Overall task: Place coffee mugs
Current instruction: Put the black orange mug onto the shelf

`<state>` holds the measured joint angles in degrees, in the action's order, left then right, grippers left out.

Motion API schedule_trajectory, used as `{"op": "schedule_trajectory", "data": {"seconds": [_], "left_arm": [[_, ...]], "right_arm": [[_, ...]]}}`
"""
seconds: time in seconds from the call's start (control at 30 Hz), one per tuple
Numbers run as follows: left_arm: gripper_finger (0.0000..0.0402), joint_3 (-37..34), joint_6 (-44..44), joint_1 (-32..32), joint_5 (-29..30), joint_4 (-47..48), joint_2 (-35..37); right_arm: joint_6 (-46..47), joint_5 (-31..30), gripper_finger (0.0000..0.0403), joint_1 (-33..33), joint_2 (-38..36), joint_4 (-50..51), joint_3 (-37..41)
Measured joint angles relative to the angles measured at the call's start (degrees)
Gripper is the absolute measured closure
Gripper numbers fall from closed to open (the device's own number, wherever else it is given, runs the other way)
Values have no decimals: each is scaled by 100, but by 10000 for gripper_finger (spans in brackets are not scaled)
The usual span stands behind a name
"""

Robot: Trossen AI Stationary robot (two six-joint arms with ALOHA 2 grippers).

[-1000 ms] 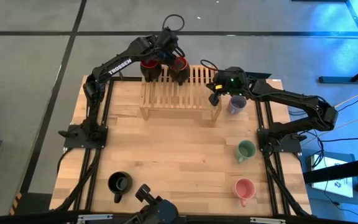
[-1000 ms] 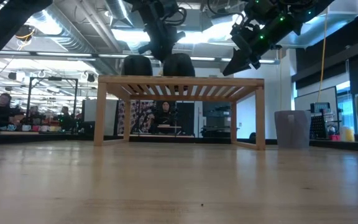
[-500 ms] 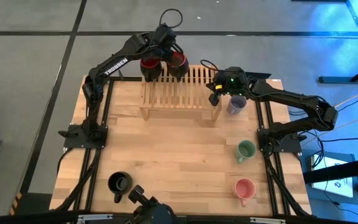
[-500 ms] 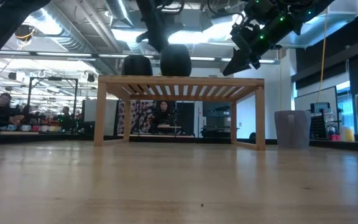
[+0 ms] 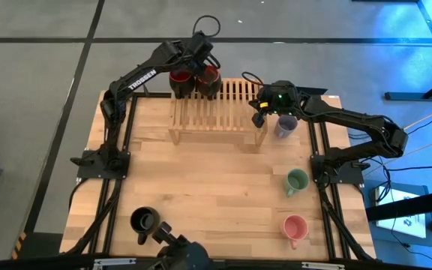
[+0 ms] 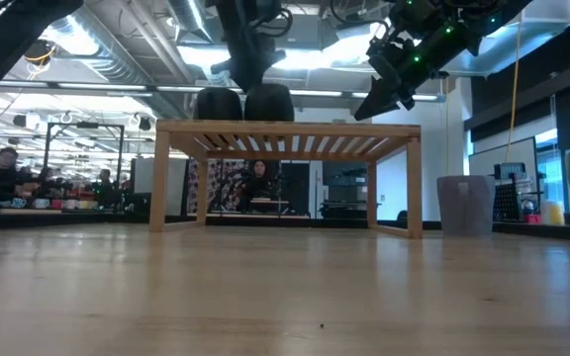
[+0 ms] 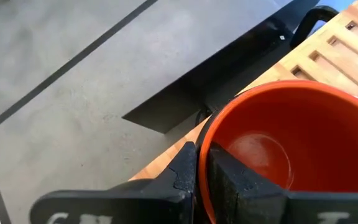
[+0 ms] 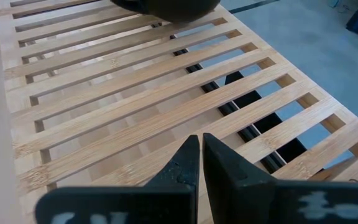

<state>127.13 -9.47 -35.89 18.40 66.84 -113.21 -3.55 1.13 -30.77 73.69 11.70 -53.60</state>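
The red-orange mug point(image 5: 208, 78) point(image 7: 278, 143) stands on the far part of the slatted wooden rack point(image 5: 223, 109), close beside the dark red mug point(image 5: 179, 79) point(image 6: 219, 104). My left gripper point(image 5: 200, 67) point(image 7: 202, 180) is above it, shut on it. My right gripper point(image 5: 260, 114) point(image 8: 201, 152) hovers shut over the rack's right end and touches nothing. The lavender-blue mug point(image 5: 284, 126) sits on the table just right of the rack. The green mug point(image 5: 296, 181) and pink mug point(image 5: 295, 226) stand on the table's right side. The black mug point(image 5: 143, 220) is at the near left. My left gripper holds the red-orange mug by its rim point(image 7: 202, 144), with one finger point(image 7: 232, 180) inside the cup and the other point(image 7: 184, 174) outside its wall. The fingers come from above, pointing down. The mug stands upright with its base at the rack's top point(image 6: 268, 120).
The rack point(image 6: 285, 133) spans the far middle of the table, and its slats to the right of the two mugs are bare point(image 8: 166, 81). Bare wooden tabletop point(image 5: 216, 187) lies between the rack and the near mugs. A dark jointed device point(image 5: 178, 251) stands at the near edge.
My left gripper lifted the red-orange mug slightly, carried it a short way toward the table's left, and lowered it onto the rack beside the dark red mug. It stays shut on the rim.
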Motion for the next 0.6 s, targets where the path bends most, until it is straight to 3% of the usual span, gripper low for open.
{"op": "schedule_trajectory", "data": {"seconds": [0.3,0.6], "left_arm": [[383,-214,0,-10,13,-121,11],[328,-216,-52,-12,-207,-250,11]], "right_arm": [[2,0,393,1,0,2,0],[2,2,393,1,0,4,0]]}}
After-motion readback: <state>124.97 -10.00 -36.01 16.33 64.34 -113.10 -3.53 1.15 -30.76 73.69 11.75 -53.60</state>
